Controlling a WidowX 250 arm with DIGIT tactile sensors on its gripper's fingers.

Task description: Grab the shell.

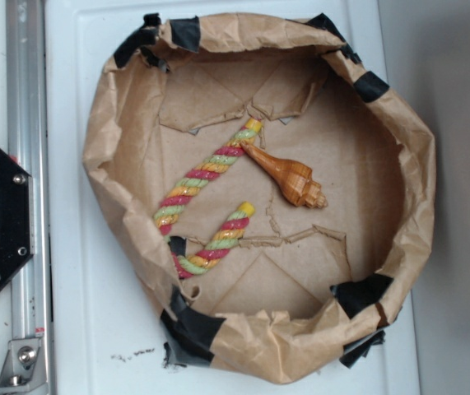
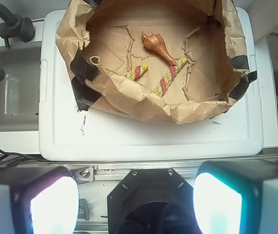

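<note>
A: Shell (image 1: 288, 174) sits on the floor of the brown paper basket (image 1: 399, 123), near the middle. Its pointed tip touches or nearly touches the upper end of the red-yellow-green rope (image 1: 206, 174); the wide knobbly end points away from the rope.

B: Pincer (image 2: 136, 204) status?

A: Released. In the wrist view both fingers (image 2: 46, 204) stand wide apart at the bottom edge, nothing between them, well short of the basket. It doesn't show in the exterior view.

B: Handling?

A: Judging by the gloss it's hard, rigid and slick. Probably light. No give at all, so the pads get little contact area. The thin tip looks like the fragile bit.

B: Where to take hold?

A: Across the ribbed body, just behind the knobbly end, jaws perpendicular to the long axis. That's the widest part, and the ribs should give some bite. Avoid the tapering tip; I'd expect it to squirt out as the jaws shut.

B: Risks?

A: Rope is close on the tip side, so a finger could snag it. Grabbing toward the wide end keeps clear. Paper floor is creased and torn; the shell may rock or skate when touched.

B: Wall clearance?

A: Fine, it's well apart from the basket walls.
</note>
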